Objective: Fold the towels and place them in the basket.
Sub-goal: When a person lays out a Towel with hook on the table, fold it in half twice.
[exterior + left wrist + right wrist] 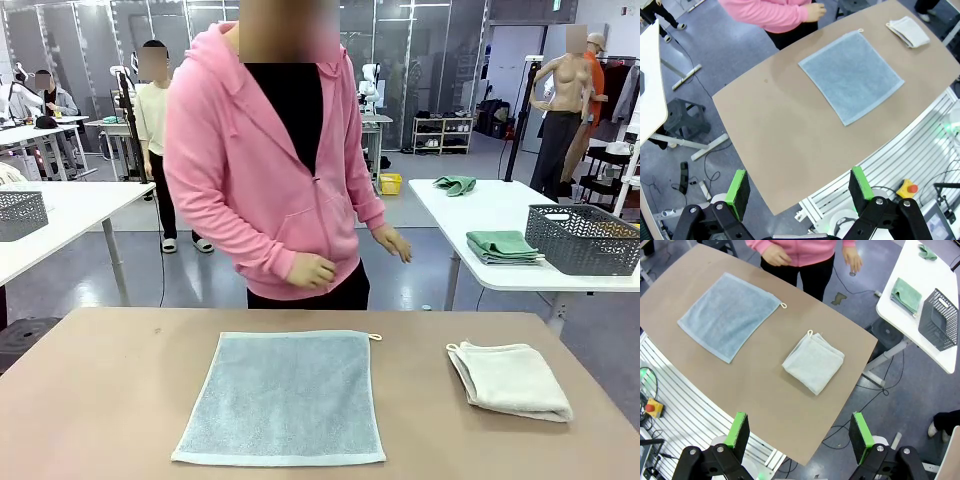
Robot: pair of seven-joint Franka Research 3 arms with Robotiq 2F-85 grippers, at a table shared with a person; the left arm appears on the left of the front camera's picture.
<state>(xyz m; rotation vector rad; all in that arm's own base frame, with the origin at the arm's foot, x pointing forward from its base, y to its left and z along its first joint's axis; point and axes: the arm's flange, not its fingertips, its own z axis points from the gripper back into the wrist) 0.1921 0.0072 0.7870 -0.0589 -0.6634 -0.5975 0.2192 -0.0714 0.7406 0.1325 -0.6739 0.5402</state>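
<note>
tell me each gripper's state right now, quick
Left gripper: open, holding nothing.
Right gripper: open, holding nothing.

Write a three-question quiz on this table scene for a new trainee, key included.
1. True or false: the blue-grey towel lies spread flat on the table.
2. The cream towel is: A) folded, B) spread flat, C) rolled up.
3. Fill in: the left pincer and the right pincer both stand ____, holding nothing.
Key: 1 true; 2 A; 3 open.
</note>
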